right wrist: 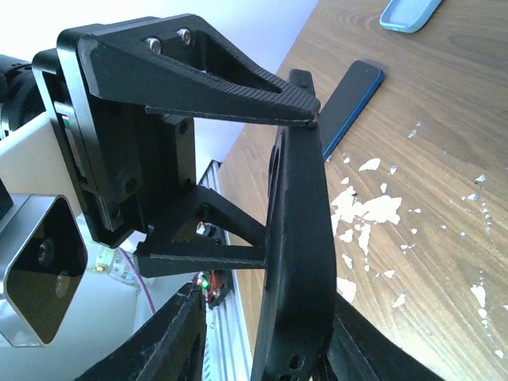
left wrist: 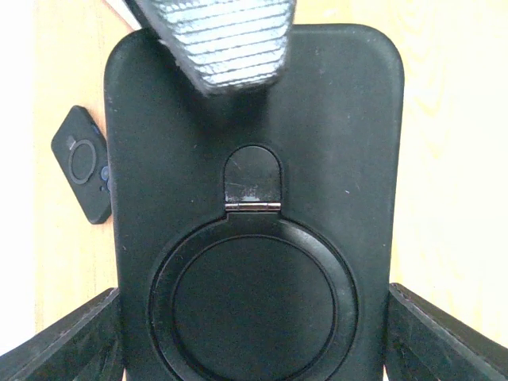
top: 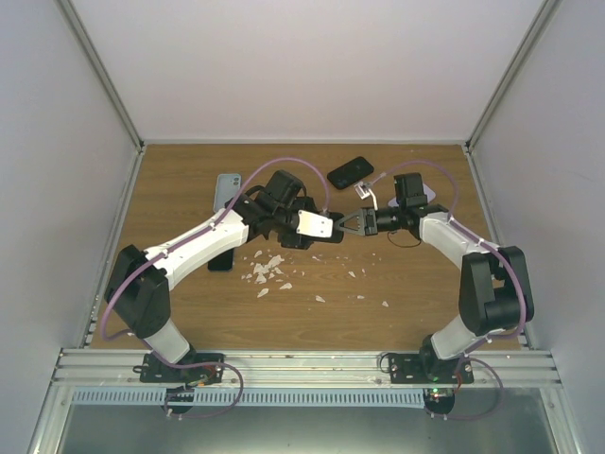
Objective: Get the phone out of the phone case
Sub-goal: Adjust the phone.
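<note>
A black phone case (left wrist: 317,135) with a round ring stand on its back fills the left wrist view and shows edge-on in the right wrist view (right wrist: 302,262). Its front face is hidden, so I cannot tell whether a phone is inside. My left gripper (left wrist: 254,333) is shut on the case across its width and holds it above the table; it also shows in the top view (top: 324,227). My right gripper (right wrist: 266,341) is open and straddles the case's far end. One of its fingers (right wrist: 163,341) stands off the back and the other (right wrist: 365,349) lies against the front. In the top view the right gripper (top: 352,225) meets the left at mid-table.
A black phone (top: 350,172) lies at the back centre. A light blue case (top: 227,189) lies at the back left. A dark phone with a blue edge (right wrist: 349,103) lies under the left arm. White flakes (top: 269,270) are scattered on the wooden table (top: 406,284). Enclosure walls surround it.
</note>
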{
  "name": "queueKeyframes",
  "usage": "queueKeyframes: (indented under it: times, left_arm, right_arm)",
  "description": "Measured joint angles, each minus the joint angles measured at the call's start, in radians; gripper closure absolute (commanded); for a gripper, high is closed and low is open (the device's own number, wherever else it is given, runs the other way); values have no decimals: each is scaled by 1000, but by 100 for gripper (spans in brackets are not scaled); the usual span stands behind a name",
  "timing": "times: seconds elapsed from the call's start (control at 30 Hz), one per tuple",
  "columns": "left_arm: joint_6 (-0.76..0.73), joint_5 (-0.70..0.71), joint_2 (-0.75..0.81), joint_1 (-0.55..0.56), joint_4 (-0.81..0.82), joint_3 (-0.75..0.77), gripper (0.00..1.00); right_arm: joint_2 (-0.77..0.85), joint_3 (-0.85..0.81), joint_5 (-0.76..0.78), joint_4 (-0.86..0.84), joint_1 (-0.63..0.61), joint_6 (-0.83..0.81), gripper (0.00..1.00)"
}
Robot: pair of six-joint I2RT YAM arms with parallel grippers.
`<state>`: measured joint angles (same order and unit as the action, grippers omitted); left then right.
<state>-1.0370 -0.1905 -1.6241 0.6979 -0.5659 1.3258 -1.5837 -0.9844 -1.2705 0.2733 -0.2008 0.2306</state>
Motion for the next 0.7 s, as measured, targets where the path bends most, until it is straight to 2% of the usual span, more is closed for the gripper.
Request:
queueKeyframes:
  times: [0.23, 0.37, 0.5, 0.7]
  left_arm:
    - [1, 5, 0, 1, 18, 0, 42]
    - [-1, 19, 0, 3, 29, 0, 25]
    - [3, 35, 0, 3, 36, 0, 3]
    - [36, 79, 12, 3, 88, 0, 1]
  right_arm:
    - [0, 8, -11, -31, 1, 38, 89]
    - [-3, 7, 14, -23, 8, 74, 98]
    - [-3, 5, 17, -27, 9, 76, 99]
    - [-3, -46, 15, 11, 20, 58, 100]
